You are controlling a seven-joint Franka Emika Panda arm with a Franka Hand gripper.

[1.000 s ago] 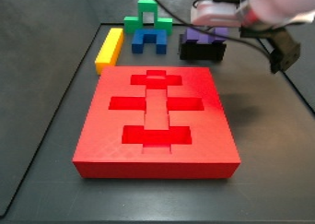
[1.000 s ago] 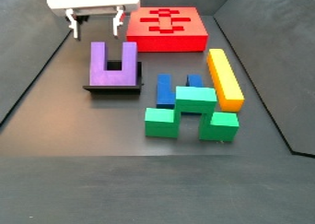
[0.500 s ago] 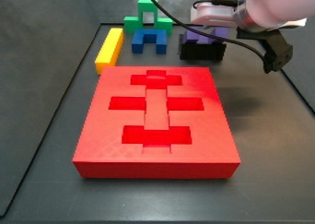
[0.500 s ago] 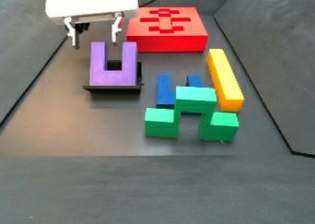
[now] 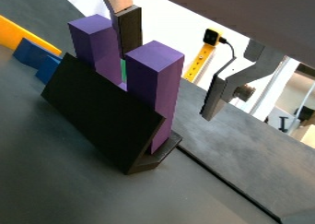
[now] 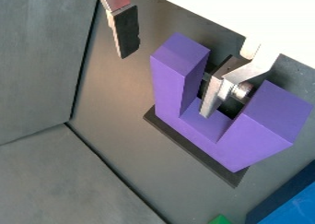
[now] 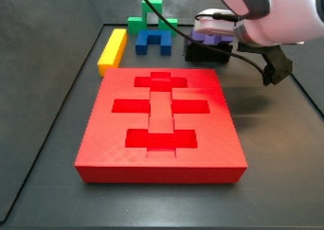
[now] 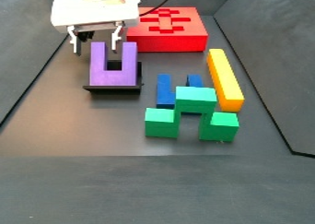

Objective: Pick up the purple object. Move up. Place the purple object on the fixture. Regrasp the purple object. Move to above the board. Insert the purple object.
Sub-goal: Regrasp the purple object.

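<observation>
On fixture (image 8: 113, 86): purple object (image 8: 113, 64); pincer (image 8: 96, 34) above, spread wide, empty.

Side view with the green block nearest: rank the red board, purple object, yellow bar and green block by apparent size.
1. Red board, though it is farthest.
2. Purple object and green block: alike; nearness favours the green.
3. Yellow bar.
The gripper hangs over the purple prongs.

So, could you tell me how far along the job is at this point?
Done: the purple object stands on the fixture, prongs up. In hand: the regrasp; the open gripper hangs over the prongs, one finger outside a prong and the other in the slot, nothing clamped. Left: closing, carrying it above the board and inserting it; the cut-outs show empty.
</observation>
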